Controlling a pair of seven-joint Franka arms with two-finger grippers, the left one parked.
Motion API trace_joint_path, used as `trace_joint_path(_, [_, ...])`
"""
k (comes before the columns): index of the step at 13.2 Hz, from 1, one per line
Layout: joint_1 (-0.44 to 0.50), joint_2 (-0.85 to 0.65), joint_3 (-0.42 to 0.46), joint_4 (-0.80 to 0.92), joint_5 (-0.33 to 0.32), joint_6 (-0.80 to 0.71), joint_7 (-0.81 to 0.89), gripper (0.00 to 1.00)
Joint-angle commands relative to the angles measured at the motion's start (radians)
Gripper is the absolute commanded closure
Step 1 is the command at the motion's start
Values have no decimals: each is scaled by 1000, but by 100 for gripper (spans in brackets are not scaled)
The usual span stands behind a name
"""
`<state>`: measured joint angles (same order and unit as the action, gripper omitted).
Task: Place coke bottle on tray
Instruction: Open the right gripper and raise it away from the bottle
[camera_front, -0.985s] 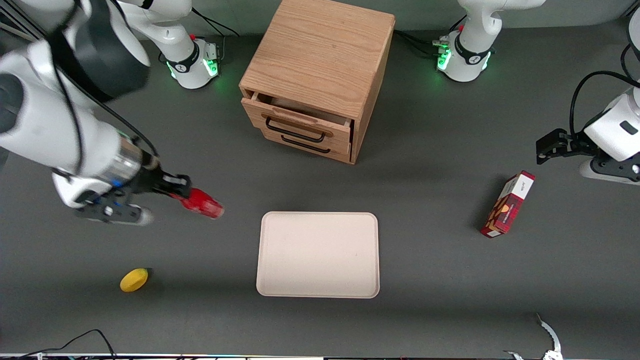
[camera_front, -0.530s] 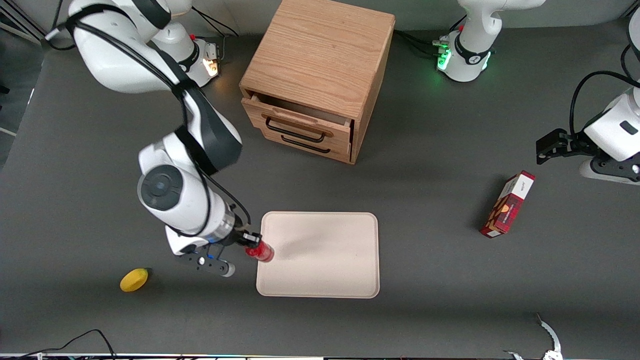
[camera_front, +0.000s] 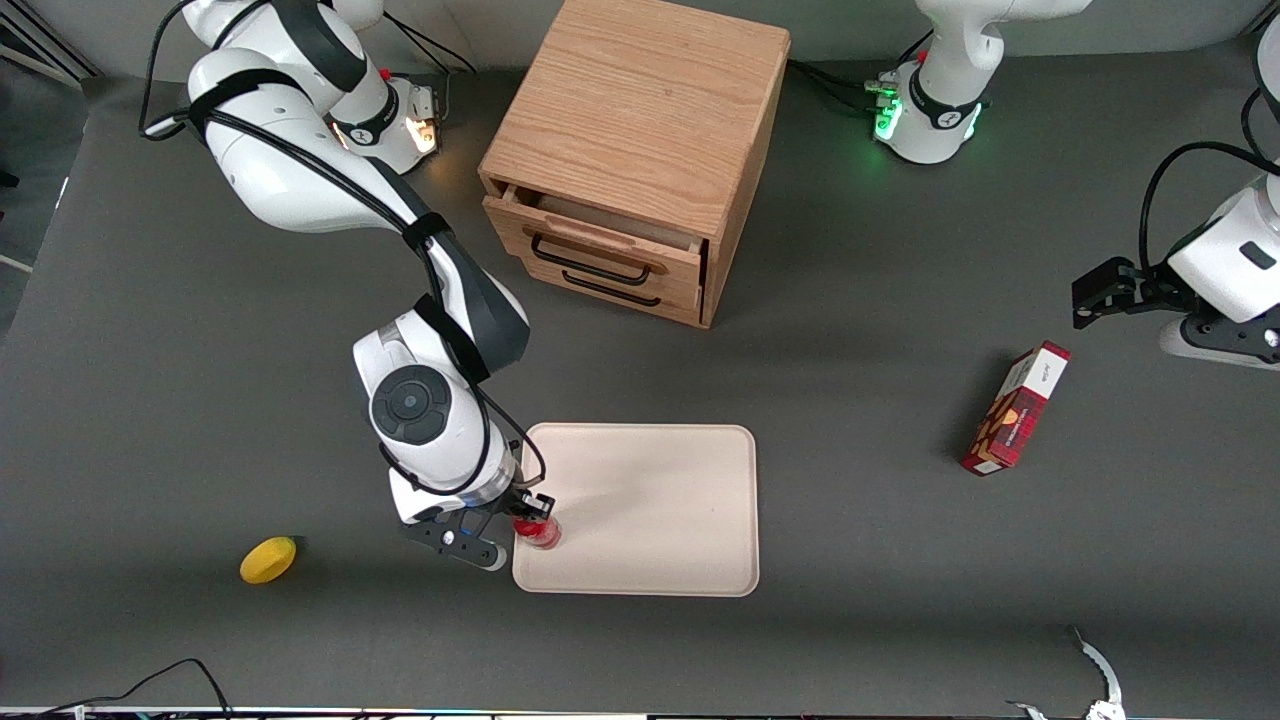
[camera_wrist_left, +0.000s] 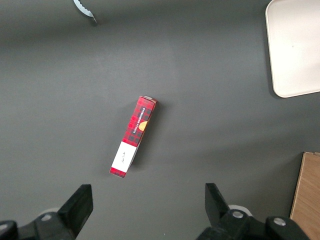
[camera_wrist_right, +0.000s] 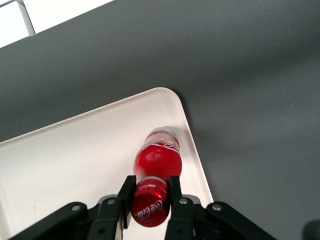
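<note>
The coke bottle (camera_front: 538, 531) is a small glossy red bottle with a red cap. My gripper (camera_front: 530, 508) is shut on its cap and neck and holds it upright over the tray's corner nearest the working arm's end. In the right wrist view the fingers (camera_wrist_right: 126, 192) clamp the cap of the coke bottle (camera_wrist_right: 157, 160), whose base sits at or just above the tray (camera_wrist_right: 70, 165) close to its rounded corner. The beige tray (camera_front: 650, 500) lies flat in front of the wooden cabinet, nearer the front camera.
A wooden drawer cabinet (camera_front: 640, 150) stands farther from the camera than the tray, its top drawer slightly open. A yellow lemon (camera_front: 268, 559) lies toward the working arm's end. A red rectangular box (camera_front: 1015, 408) lies toward the parked arm's end; it also shows in the left wrist view (camera_wrist_left: 133, 135).
My gripper has carried the bottle from above the bare table toward the tray and lowered it over the tray's near corner. The bottle has gone from tilted to upright.
</note>
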<state>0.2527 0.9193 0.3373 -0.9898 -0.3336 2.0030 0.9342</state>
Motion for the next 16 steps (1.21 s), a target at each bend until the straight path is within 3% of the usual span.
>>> trace_joint_path(1, [8, 21, 12, 49, -36, 13, 34, 46])
trace_joint_path(3, [7, 20, 12, 49, -38, 13, 28, 2])
trace_joint_path(5, [-6, -6, 31, 49, -79, -25, 9, 0])
trace_joint_path(8, [-56, -146, 112, 45, -78, -195, -66, 0])
trace_joint_path(11, [-195, -400, 202, -108, -67, -357, -165, 0])
trace_joint_path(12, [-261, -507, 215, -216, -29, -371, -226, 0])
trace_joint_path(13, [-320, -613, 200, -318, 61, -366, -294, 0])
trace_joint_path(16, [-346, -879, 4, -534, 256, -382, -525, 0])
